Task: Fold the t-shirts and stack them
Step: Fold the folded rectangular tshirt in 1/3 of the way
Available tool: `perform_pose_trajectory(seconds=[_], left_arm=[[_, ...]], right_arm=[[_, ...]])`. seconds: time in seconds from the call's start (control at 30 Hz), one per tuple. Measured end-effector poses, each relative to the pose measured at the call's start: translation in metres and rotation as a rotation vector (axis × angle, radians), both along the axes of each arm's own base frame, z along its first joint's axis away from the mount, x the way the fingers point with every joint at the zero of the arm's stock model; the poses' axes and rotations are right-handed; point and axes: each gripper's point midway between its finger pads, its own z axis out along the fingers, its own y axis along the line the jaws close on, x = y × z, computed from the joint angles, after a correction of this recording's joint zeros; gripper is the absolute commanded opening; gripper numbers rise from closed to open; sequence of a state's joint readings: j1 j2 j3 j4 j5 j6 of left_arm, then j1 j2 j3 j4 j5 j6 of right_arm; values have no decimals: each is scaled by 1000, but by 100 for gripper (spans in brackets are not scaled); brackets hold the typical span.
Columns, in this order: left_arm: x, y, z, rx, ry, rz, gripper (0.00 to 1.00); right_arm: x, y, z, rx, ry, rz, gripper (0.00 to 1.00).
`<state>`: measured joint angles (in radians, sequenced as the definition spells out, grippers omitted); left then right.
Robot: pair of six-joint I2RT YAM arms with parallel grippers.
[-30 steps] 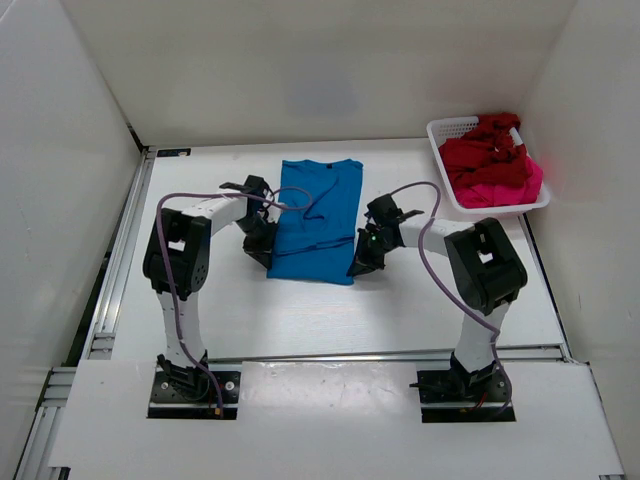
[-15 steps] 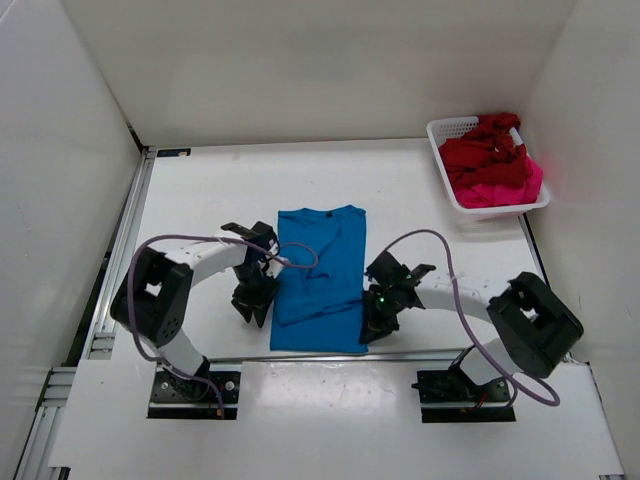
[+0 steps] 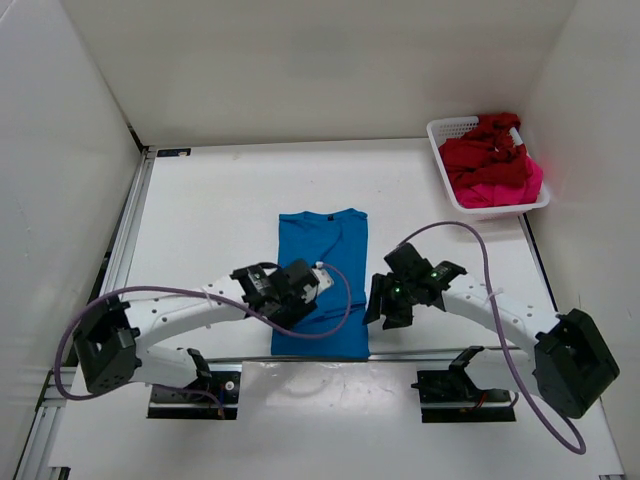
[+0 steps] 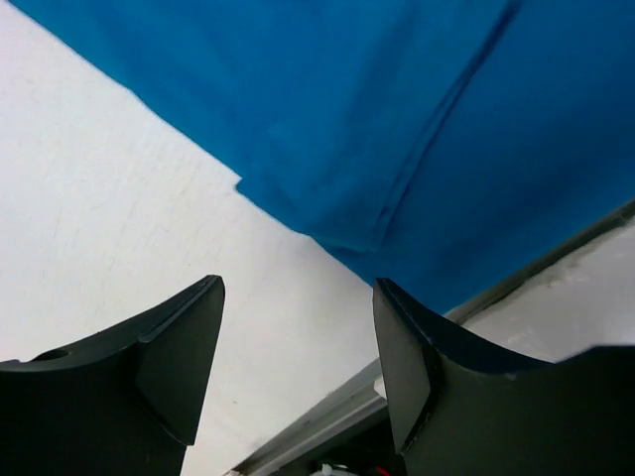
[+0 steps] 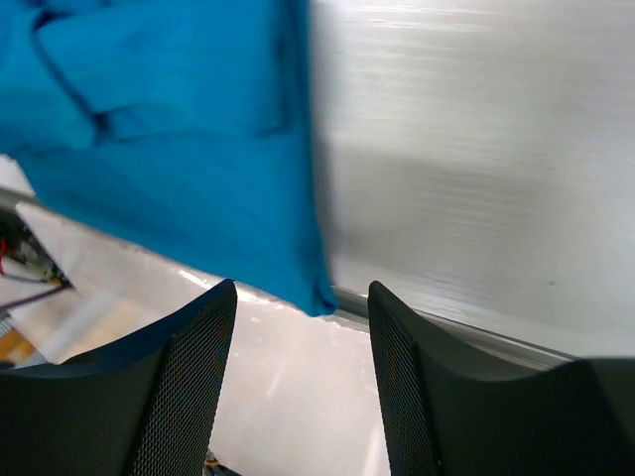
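Note:
The bright blue t-shirt (image 3: 325, 250) lies flat as a long narrow strip in the middle of the table, its lower hem at the near edge. My left gripper (image 3: 292, 300) hovers open over its lower left edge; the left wrist view shows the blue t-shirt (image 4: 397, 119) beyond the open left gripper (image 4: 298, 286), with bare table between the fingers. My right gripper (image 3: 384, 312) stands open just right of the lower right corner. In the right wrist view that corner of the blue t-shirt (image 5: 179, 149) sits just above the right gripper (image 5: 302, 288). The dark red t-shirt (image 3: 485, 155) and pink t-shirt (image 3: 512, 188) lie bunched in the basket.
The white mesh basket (image 3: 447, 128) stands at the far right corner. A metal rail (image 3: 130, 230) runs along the table's left side. The near edge rail (image 5: 476, 342) and white cover plate (image 3: 330, 400) lie right below the shirt's hem. White walls enclose the table.
Both arms dragged the blue t-shirt from the far middle toward the near edge, then both grippers opened and let it go.

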<state>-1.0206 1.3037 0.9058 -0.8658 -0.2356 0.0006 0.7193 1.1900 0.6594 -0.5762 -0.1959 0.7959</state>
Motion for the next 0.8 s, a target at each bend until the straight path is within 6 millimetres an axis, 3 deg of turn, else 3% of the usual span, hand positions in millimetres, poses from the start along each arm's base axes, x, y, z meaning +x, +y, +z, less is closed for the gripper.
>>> perform_pose_trajectory(seconds=[0.2, 0.33, 0.5, 0.67, 0.8], left_arm=[[-17, -9, -32, 96, -28, -108, 73], [-13, -19, -40, 94, -64, -121, 71], [-8, -24, -44, 88, -87, -113, 69], [-9, -19, -57, 129, -73, -114, 50], [-7, -16, -60, 144, -82, -110, 29]], right_arm=[[-14, -22, -21, -29, 50, -100, 59], [-25, -35, -27, -3, 51, -172, 59], [-30, -37, -28, 45, 36, -217, 59], [-32, -38, -30, 54, 42, -237, 59], [-33, -37, -31, 52, 45, -231, 59]])
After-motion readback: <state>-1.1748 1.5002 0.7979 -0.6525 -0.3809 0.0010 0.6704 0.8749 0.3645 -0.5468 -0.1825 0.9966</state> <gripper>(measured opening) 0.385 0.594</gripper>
